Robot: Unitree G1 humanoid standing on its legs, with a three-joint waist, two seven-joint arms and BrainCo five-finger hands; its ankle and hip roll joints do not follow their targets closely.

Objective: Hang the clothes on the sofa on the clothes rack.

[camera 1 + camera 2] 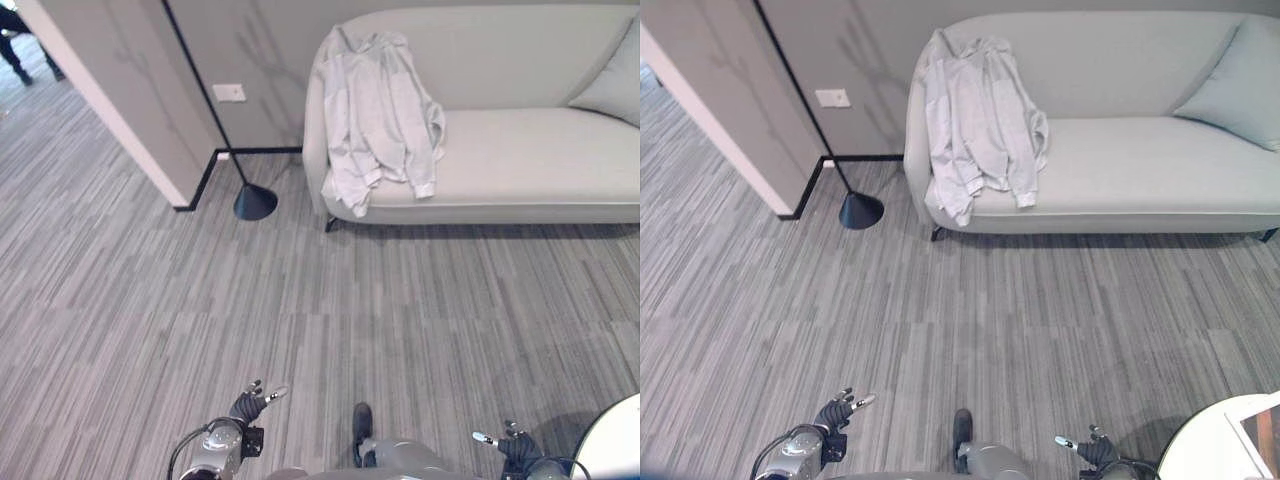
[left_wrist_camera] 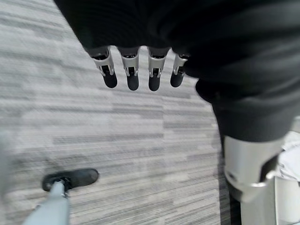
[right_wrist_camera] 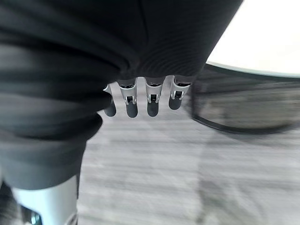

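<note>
Jacket: light grey, draped over the left arm and seat of the sofa, sleeves hanging over the front edge.
Left hand: low above the floor, well apart from the sofa; fingers relaxed, holding nothing.
Right hand: low near a white round table; fingers relaxed, holding nothing.
Lamp base: on the floor, left of the sofa.
</note>
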